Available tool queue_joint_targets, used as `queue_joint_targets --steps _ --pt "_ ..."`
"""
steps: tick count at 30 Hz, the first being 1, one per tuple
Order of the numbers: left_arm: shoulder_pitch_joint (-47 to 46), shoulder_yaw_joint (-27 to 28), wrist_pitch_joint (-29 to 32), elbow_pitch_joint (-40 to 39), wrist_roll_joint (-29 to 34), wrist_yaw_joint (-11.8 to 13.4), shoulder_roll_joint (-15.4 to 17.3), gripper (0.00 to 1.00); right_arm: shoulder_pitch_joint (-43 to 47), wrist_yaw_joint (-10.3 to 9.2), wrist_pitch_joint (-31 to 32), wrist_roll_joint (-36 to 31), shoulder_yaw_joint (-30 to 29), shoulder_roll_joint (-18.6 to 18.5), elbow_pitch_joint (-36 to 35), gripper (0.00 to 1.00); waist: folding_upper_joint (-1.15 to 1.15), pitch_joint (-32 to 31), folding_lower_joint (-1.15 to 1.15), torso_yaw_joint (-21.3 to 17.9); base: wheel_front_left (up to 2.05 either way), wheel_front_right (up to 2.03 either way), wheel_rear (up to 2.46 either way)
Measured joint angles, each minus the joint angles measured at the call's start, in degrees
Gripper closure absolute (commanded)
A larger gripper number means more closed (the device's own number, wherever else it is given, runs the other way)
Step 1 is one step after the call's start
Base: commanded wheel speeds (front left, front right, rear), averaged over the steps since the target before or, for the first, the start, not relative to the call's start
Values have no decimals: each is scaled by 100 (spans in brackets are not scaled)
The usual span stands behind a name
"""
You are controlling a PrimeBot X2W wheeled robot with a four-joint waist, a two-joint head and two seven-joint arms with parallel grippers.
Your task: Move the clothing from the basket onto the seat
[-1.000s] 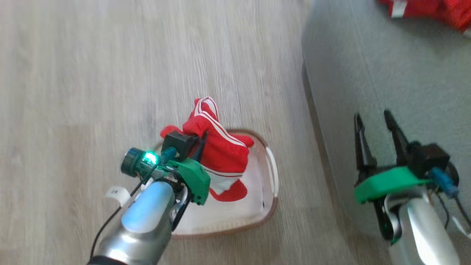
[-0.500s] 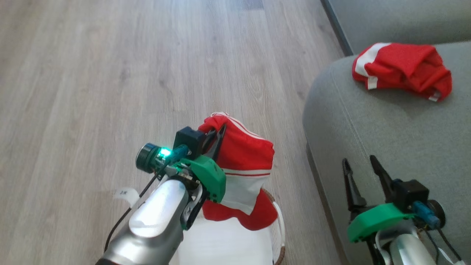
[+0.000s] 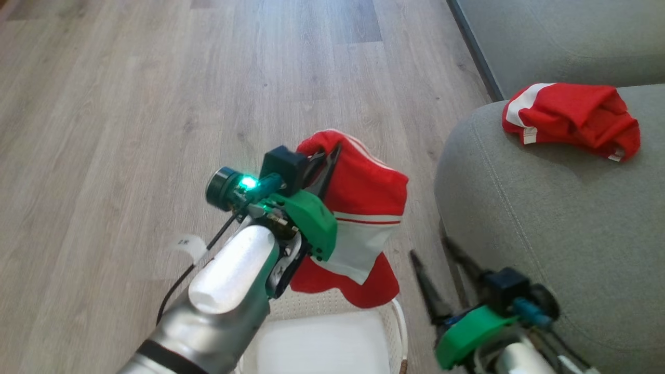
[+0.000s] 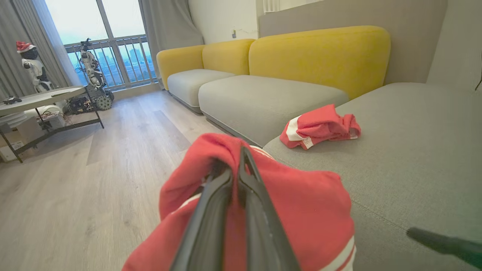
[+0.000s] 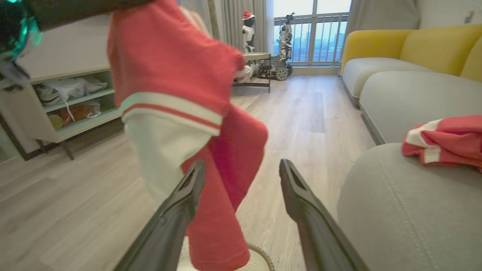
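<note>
Nearest, at the bottom of the head view, part of the basket (image 3: 332, 304) shows its perforated wall, with a white liner sheet (image 3: 322, 348) inside. Just above it, the left end effector (image 3: 335, 151) is clamped on the clothing (image 3: 369, 197), which hangs free over the basket with its white band low. The right end effector (image 3: 430, 248) has its fingers spread and holds nothing. It sits low, between the hanging clothing and the seat (image 3: 545, 218), and is moving in to take hold of the clothing.

The clothing is up but not yet delivered. It must clear the seat's rounded edge and be released. Farther back on the seat lies a second red garment (image 3: 571, 117), apparently already moved. Beyond are a wooden floor (image 3: 130, 130) and a yellow-backed sofa (image 4: 320, 56).
</note>
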Motion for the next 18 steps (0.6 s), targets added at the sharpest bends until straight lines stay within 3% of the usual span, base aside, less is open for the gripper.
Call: queue_joint_targets --steps 6,18 --pt "-247 -294 51 -212 -162 56 -3 100 -470 0 0 138 802 -3 439 0 0 39 0 53 0 0 0" --pt "-382 -887 42 -705 -538 219 0 100 -1454 0 0 445 1057 -30 1612 0 0 95 0 257 0 0 0"
